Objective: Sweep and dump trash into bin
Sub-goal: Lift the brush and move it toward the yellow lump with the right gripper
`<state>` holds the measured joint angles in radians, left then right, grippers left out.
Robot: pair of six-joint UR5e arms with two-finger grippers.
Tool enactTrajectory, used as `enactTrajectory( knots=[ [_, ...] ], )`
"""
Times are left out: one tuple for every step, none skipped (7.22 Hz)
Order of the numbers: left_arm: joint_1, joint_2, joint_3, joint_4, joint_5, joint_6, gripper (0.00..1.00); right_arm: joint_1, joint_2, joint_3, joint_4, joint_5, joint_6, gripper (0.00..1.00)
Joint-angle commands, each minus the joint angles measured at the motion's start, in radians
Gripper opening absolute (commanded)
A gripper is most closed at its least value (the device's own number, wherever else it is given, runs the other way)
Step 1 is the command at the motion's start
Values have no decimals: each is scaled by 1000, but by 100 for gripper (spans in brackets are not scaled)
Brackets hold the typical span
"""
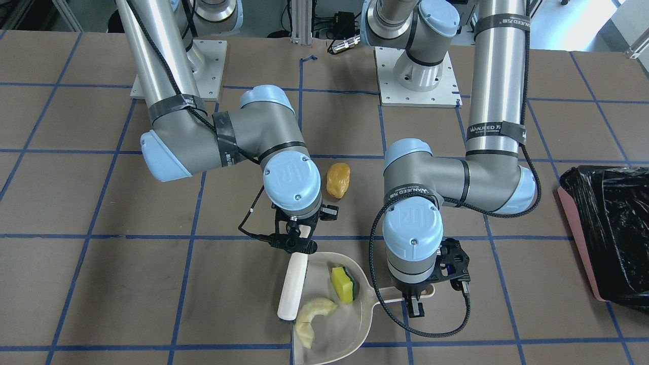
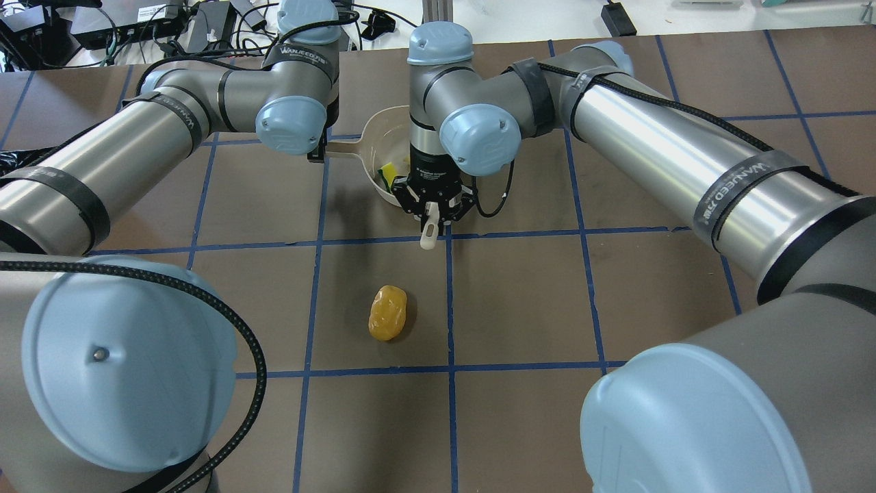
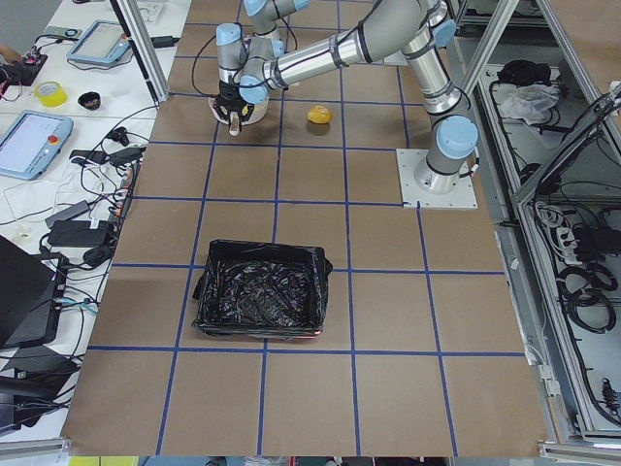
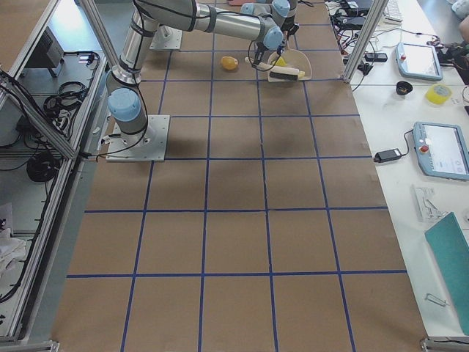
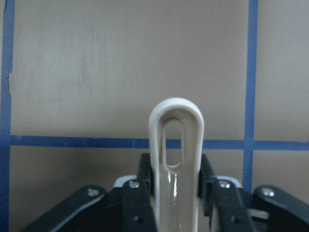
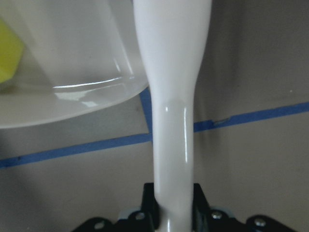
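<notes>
The beige dustpan (image 1: 350, 324) is held above the table and holds the green-and-yellow sponge chunk (image 1: 343, 284) and the pale cream curved slice (image 1: 312, 319). The glossy orange-yellow lump (image 1: 338, 180) lies on the table apart from the pan, on the robot's side; it also shows in the overhead view (image 2: 387, 312). My left gripper (image 1: 415, 304) is shut on the dustpan handle (image 5: 176, 145). My right gripper (image 1: 296, 243) is shut on the white brush handle (image 6: 173, 145); the brush (image 1: 293, 286) lies along the pan's edge beside the slice. The bin (image 1: 608, 238), lined with black plastic, stands far off on my left side.
Both arm bases (image 1: 416, 76) are bolted to the table behind the lump. The brown table carries a grid of blue tape lines (image 2: 448, 301). In the exterior left view the bin (image 3: 260, 303) stands about two grid squares from the dustpan (image 3: 238, 109).
</notes>
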<state>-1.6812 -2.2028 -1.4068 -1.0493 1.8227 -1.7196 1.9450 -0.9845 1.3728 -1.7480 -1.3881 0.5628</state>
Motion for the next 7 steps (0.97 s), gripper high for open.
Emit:
enactTrajectory(
  knots=[
    [0,0,0,0,0,0,0,18,-26,-17,14,0,8,0],
    [0,2,-3,0,-8,3,0,18,-55,-17,56,-14,-7,0],
    [0,6,-4,0,-19,21,0,17,-100,-11,71,-87,-33,0],
    [8,14,-7,2,-84,40,0,15,-149,3,80,-107,-37,0],
    [30,17,-9,2,-138,66,0,6,-193,15,112,-111,-38,0],
    [73,26,-11,-4,-216,80,0,3,-224,25,140,-126,-38,0],
    [109,26,-12,-11,-264,110,0,3,-227,52,142,-178,-40,0]
  ],
)
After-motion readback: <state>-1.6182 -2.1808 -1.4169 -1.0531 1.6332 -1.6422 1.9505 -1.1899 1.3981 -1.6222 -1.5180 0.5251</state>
